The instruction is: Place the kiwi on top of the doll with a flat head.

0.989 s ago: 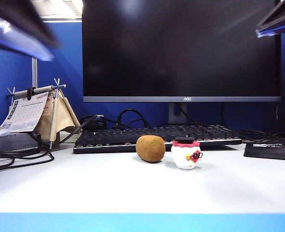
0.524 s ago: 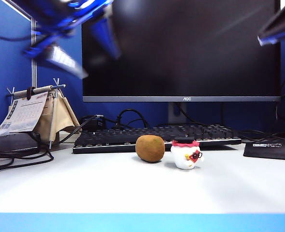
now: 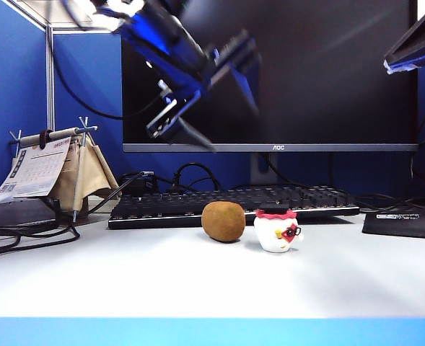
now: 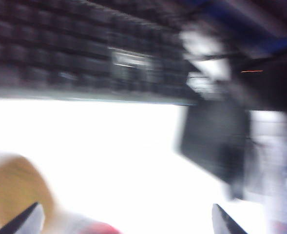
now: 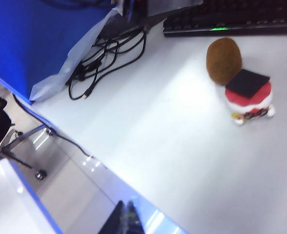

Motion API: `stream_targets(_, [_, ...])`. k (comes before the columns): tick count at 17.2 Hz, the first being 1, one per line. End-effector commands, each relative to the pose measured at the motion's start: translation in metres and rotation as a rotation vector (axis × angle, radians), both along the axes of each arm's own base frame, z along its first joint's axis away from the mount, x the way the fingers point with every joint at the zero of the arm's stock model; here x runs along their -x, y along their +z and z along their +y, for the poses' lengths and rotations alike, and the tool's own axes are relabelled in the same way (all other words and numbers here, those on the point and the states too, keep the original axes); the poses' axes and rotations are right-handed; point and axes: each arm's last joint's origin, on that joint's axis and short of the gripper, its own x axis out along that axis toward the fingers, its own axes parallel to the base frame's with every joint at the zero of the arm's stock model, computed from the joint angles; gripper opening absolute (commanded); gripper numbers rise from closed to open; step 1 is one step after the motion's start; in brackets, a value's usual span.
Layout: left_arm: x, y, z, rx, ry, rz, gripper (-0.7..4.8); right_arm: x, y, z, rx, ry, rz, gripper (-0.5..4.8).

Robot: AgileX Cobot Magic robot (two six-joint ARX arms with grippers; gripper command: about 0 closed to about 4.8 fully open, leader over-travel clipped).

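Observation:
The brown kiwi (image 3: 224,221) lies on the white table just in front of the keyboard. Close beside it, on its right, stands the white doll with a flat head (image 3: 278,231), its black top bare. My left gripper (image 3: 234,130) hangs blurred in the air above and left of both, open and empty. Its own view is smeared, with the kiwi (image 4: 14,190) by one fingertip and the left gripper (image 4: 126,223) spread wide. My right gripper (image 5: 126,219) is shut and empty, high over the table's front edge, far from the kiwi (image 5: 223,59) and the doll (image 5: 249,95).
A black keyboard (image 3: 234,204) and a large monitor (image 3: 270,72) stand behind the two objects. Cables (image 3: 24,234) and a calendar stand (image 3: 50,166) sit at the left, a dark mat (image 3: 407,220) at the right. The right arm (image 3: 413,40) shows at the top right.
My left arm has swept from the upper left corner down toward the middle, and its jaws have opened. The kiwi and the doll have not moved; the right arm has barely shifted.

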Motion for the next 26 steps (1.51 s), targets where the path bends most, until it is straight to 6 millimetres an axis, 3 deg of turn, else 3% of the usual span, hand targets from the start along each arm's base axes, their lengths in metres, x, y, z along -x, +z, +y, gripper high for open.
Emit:
stream_targets(1, [-0.006, -0.018, 0.000, -0.272, -0.008, 0.048, 4.60, 0.003, 0.000, -0.001, 0.014, 0.012, 0.013, 0.00])
stream_targets(8, [-0.018, -0.060, -0.008, -0.356, -0.017, 0.112, 4.76, 0.004, -0.002, -0.002, 0.036, 0.017, 0.007, 0.00])
stream_targets(14, [-0.039, -0.054, -0.024, -0.398, -0.038, 0.092, 4.79, 0.004, -0.002, -0.002, 0.036, 0.021, 0.012, -0.01])
stream_targets(22, [-0.035, -0.061, -0.024, -0.459, -0.019, 0.158, 4.79, 0.005, -0.003, -0.002, 0.040, 0.025, 0.022, -0.01])
stream_targets(26, [-0.034, -0.074, -0.025, -0.482, -0.019, 0.214, 4.79, 0.005, -0.003, -0.002, 0.040, 0.024, 0.022, -0.01])
